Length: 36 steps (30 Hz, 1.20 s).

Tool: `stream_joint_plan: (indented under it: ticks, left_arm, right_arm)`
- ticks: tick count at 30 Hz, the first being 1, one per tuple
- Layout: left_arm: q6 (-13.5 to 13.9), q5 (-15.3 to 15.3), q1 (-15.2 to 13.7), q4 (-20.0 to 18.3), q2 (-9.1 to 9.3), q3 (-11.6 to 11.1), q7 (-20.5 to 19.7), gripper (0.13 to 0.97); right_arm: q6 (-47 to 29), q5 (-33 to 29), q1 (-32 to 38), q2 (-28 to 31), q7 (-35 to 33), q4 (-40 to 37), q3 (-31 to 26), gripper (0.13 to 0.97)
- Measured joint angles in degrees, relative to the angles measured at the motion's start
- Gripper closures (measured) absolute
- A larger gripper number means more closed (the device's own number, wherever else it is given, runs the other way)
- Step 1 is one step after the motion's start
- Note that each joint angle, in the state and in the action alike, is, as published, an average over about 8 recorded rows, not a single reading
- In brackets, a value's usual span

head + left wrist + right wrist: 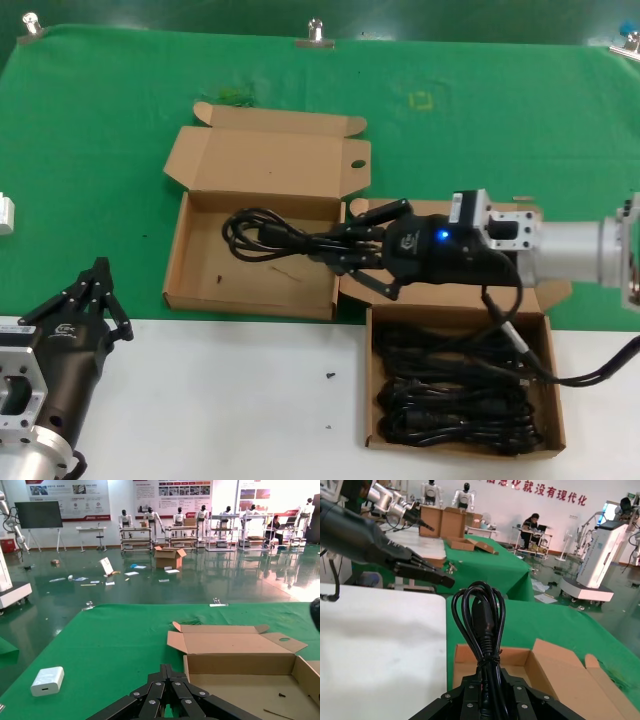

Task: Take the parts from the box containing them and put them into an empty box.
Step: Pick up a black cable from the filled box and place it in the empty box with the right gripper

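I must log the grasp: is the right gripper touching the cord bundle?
Touching. In the right wrist view the right gripper is closed around the cord bundle, whose loops stick out past the fingers.

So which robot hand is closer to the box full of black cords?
The right one. The right end effector hangs just beyond the full box, over the other box, holding a cord bundle. The left end effector sits far off on the other side.
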<state>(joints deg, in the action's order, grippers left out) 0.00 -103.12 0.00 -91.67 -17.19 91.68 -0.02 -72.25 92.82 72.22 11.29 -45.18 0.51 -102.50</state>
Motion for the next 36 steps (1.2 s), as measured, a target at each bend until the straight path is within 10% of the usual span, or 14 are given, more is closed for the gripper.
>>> stream_joint_plan:
  ticks: [36]
  left_arm:
    - [0.0, 0.0, 0.0, 0.0, 0.0, 0.0, 0.0, 0.958]
  right_arm:
    - [14.0, -0.6, -1.0, -5.7, 12.4, -0.2, -0.4, 0.89]
